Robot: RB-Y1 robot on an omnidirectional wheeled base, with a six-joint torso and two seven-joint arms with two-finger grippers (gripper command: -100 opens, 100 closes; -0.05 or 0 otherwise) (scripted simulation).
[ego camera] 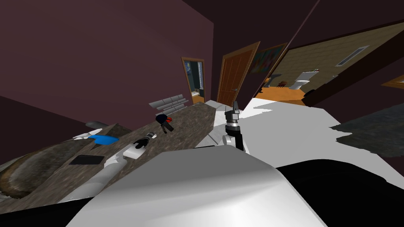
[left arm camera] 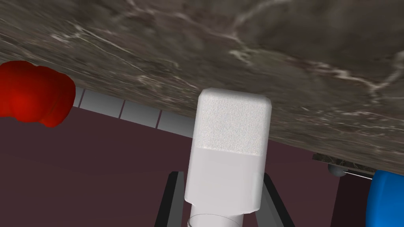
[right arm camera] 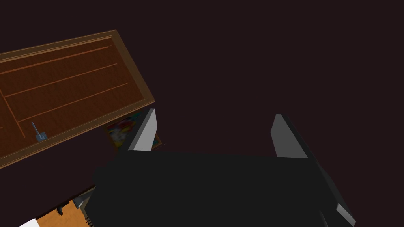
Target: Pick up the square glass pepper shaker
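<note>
The shaker (left arm camera: 229, 149) is a white, square-sided block with a rougher band at its far end. It sits between the two fingers (left arm camera: 169, 201) of our left gripper (left arm camera: 221, 175). The fingers lie narrowly spaced against its opposite sides near the gripper body, so the hold looks closed on it. Its far end points at the counter (left arm camera: 244, 47), a brown-grey marbled slab with pale veins. We cannot tell whether the shaker touches the slab or hangs just off it.

To one side of the shaker, well apart from it, is a red lump (left arm camera: 33, 98). On the other side is a blue thing (left arm camera: 388, 201), cut off by the picture's edge. Along the counter's edge runs a strip of grey tiles (left arm camera: 138, 112), with a dark maroon wall (left arm camera: 79, 177) next to it.

In the head view our left arm reaches over the counter. A black flat thing (ego camera: 86, 159) lies on the counter nearer to us.

Our right gripper (right arm camera: 214, 114) is held up beside the counter's end. Its fingers (right arm camera: 144, 134) are spread about a third of the picture apart, with nothing between them.
</note>
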